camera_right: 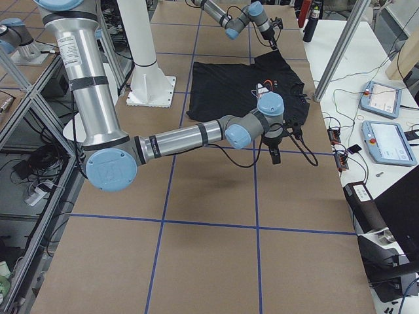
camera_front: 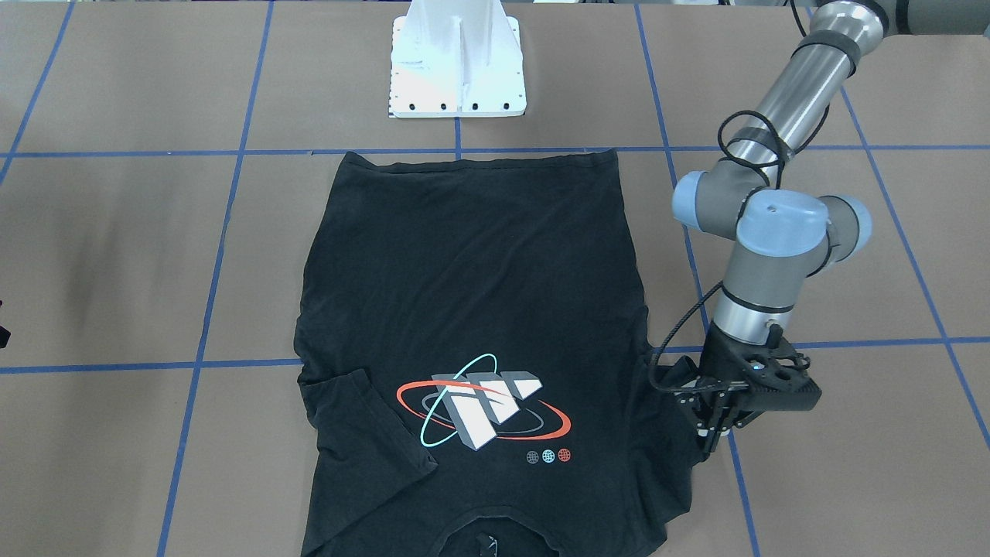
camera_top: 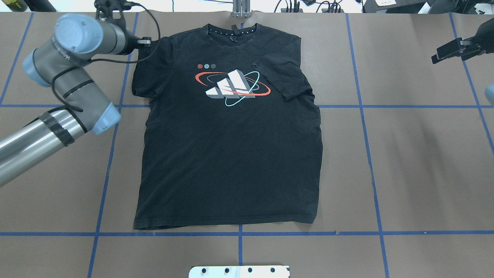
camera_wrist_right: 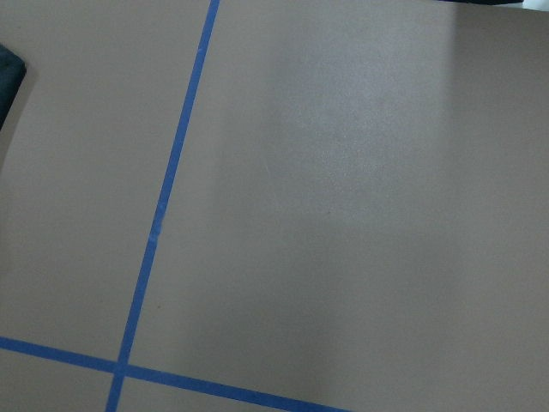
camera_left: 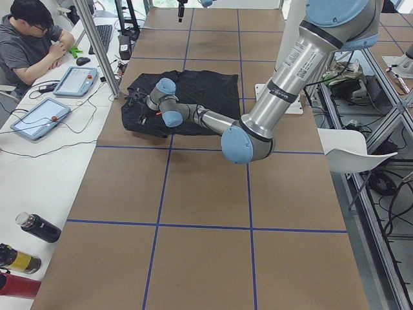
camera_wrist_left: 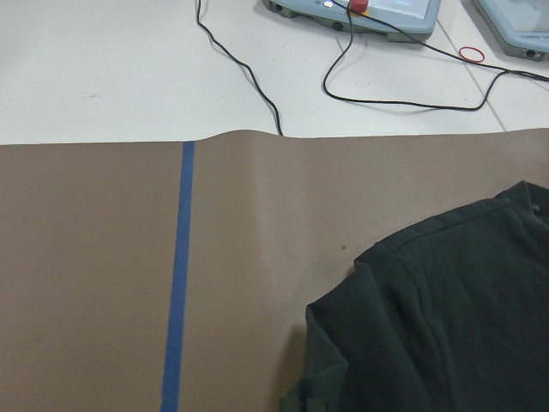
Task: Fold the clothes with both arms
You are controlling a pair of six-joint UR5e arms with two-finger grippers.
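Fingers of the left gripper point down at the sleeve edge of the black T-shirt; they are closed, pinching cloth. You find the T-shirt flat on the bench, print up, its other sleeve folded inward. Your right gripper hangs well apart from it, and the state of its fingers is unclear.

Table: brown surface, marked into large squares by blue tape lines.
Pedestal: white, bolted to the table at its middle.
Side desk: white, along the table, carrying two grey tablets, cables and a keyboard.
Person: seated at the desk in a dark grey top.
Bottles: standing at the desk's near end.
Chair: white, across the table.
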